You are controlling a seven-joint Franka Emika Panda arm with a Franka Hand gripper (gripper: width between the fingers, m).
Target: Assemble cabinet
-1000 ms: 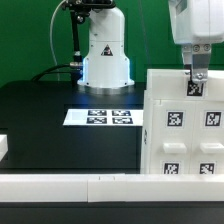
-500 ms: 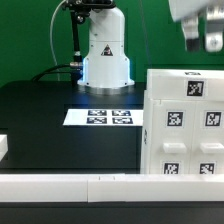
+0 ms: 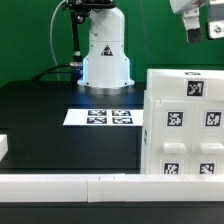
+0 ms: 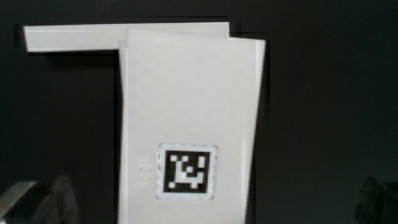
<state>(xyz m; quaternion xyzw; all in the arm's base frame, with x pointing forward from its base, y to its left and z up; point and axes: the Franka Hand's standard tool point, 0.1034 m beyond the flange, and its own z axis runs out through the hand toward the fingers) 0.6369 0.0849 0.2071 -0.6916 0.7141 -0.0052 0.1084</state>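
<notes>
White plastic stood free at that instant: the cabinet [image 3: 184, 122], tags facing out, sat upright on the black table [image 3: 45, 125] at the exterior view's right, clear of the border rail [image 3: 110, 186] in front. A second earlier the gripper [image 3: 204, 28] had been down on its top edge by the upper tag; now it had pulled away and hung high above, well apart from the box, almost out of frame. The jaws were spread fully wide and carried nothing. From the wrist view, a tagged white panel [image 4: 192, 120] of the cabinet lay straight below. I judged that a release: the box had been set down and left standing, so another piece likely came next. Behind, the marker board [image 3: 107, 117] lay flat.
</notes>
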